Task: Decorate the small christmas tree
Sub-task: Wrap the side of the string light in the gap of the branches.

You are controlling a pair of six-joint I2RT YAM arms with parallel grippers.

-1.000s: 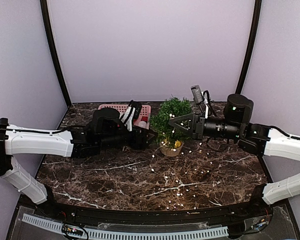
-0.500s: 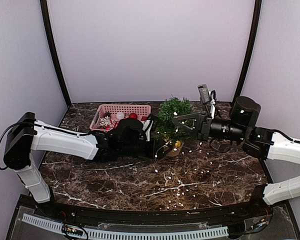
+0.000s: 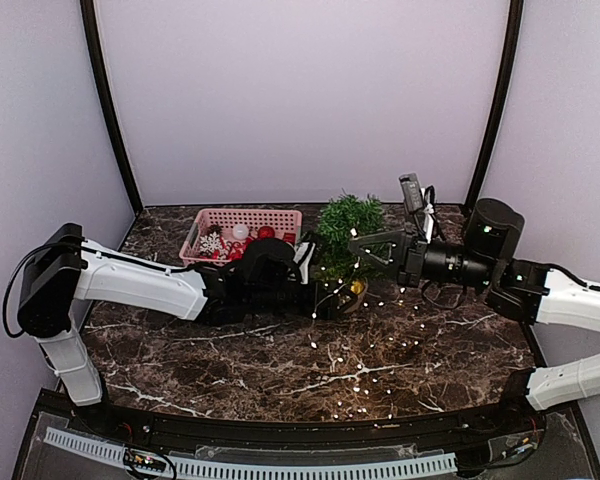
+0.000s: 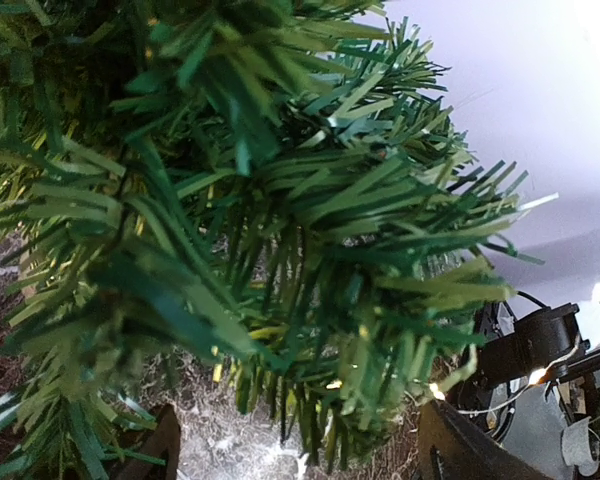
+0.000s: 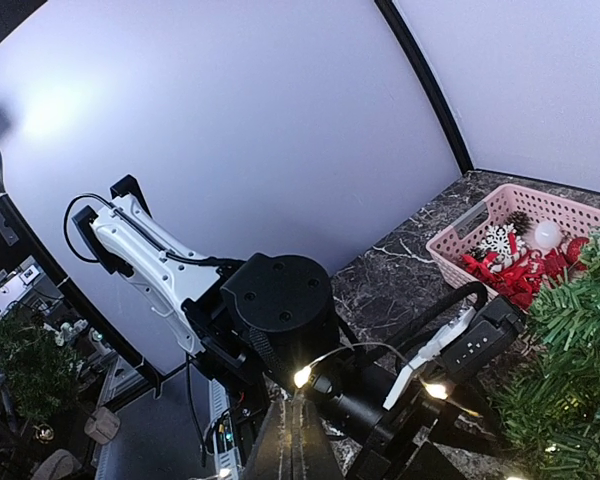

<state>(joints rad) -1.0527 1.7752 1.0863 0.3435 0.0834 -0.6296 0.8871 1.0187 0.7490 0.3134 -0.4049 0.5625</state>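
The small christmas tree (image 3: 348, 222) stands at the back middle of the table (image 3: 180, 350), just right of the pink basket (image 3: 242, 217), with the left gripper (image 3: 328, 300) spread wide around its lowest branches and the right gripper (image 3: 358, 242) against its right side, pinched closed on the string of lights (image 3: 365, 365).

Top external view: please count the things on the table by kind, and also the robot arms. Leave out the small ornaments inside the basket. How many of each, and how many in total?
small christmas tree: 1
pink basket: 1
string of lights: 1
robot arms: 2 (left arm, right arm)
Total: 5
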